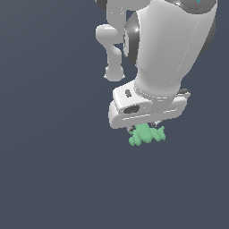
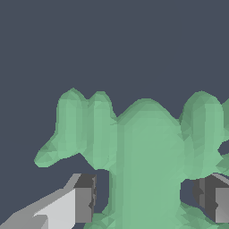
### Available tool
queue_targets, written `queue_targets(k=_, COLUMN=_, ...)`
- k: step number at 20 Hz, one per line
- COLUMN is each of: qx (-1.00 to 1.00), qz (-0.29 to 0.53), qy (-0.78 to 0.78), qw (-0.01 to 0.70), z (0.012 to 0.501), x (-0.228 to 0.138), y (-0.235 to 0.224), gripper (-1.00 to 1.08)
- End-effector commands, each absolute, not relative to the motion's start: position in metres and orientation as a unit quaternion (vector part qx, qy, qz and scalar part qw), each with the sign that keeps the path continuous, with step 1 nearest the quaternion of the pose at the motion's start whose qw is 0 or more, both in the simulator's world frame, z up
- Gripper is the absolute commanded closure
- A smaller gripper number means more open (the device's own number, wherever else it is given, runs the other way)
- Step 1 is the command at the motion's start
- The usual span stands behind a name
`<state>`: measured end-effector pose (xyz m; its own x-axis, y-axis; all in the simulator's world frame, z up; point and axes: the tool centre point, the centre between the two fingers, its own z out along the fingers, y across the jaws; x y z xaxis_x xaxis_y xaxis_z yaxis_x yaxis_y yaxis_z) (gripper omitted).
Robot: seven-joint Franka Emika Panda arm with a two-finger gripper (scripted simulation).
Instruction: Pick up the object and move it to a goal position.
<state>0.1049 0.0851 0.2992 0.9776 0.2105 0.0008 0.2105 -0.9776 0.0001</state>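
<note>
Object (image 1: 146, 135) lies lengthwise across the pincer (image 1: 144, 129), lobes spreading sideways

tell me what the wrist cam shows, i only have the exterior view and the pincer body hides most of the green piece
Observer: In the wrist view the mint-green piece sits between the two fingers, a dark gap showing on each side.
Operator: so not clamped yet
Observer: Apparently not; neither pad visibly touches it.
Operator: which part is between them
Observer: A central stem; rounded knobs spread out beyond the fingertips.
Operator: is it centred
Observer: Roughly; the pincer straddles the stem with similar gaps on both sides.
</note>
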Motion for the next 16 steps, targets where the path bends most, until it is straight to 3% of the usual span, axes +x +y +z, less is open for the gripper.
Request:
queue_targets(k=1, qx=0.994, qz=0.000, qy=0.106, qw=0.000, z=0.308, x=0.110, y=0.087, gripper=1.08)
queue_targets(k=16, qx=0.994, qz=0.000, qy=0.106, qw=0.000, z=0.326, x=0.122, y=0.093, gripper=1.08)
